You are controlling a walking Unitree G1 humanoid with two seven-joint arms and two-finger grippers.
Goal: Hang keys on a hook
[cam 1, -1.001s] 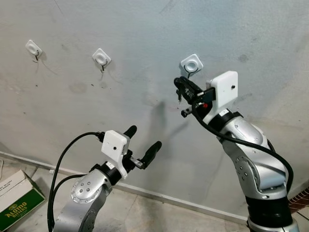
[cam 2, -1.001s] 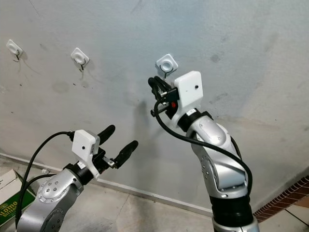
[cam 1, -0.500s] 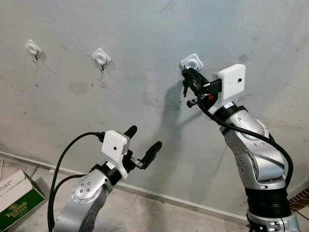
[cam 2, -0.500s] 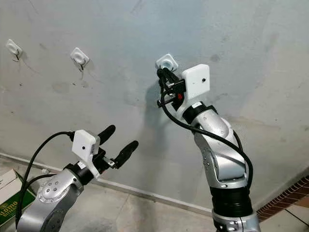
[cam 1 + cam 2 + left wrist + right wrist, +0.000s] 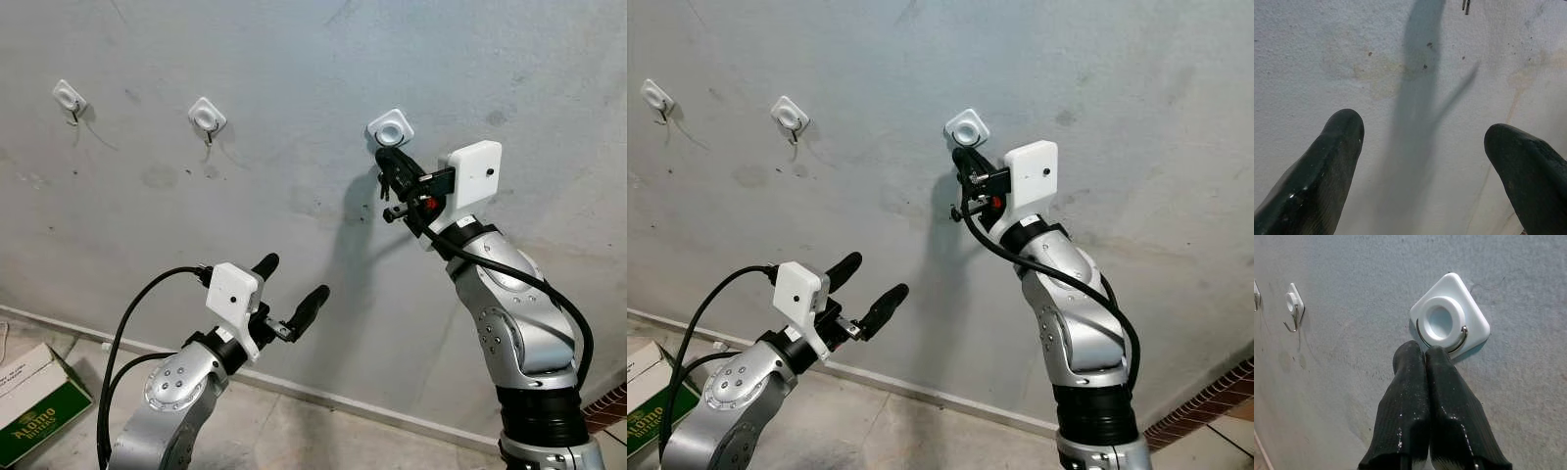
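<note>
Right gripper (image 5: 1425,357), fingers pressed together on keys (image 5: 384,184), sat upper right under hook (image 5: 1449,316); the ring probably needed lifting over the wire. Left gripper (image 5: 294,289) gaped empty.

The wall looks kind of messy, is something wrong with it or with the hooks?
Nothing is broken. The wall just has stains and dark specks. Three white hooks sit on it, each turned like a diamond. The right hand, fingers pressed together, is right under the nearest hook; the left hand is open, lower down.

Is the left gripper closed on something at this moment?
No, the left gripper is open: its two black fingers stand wide apart with only the bare grey wall between them.
</note>
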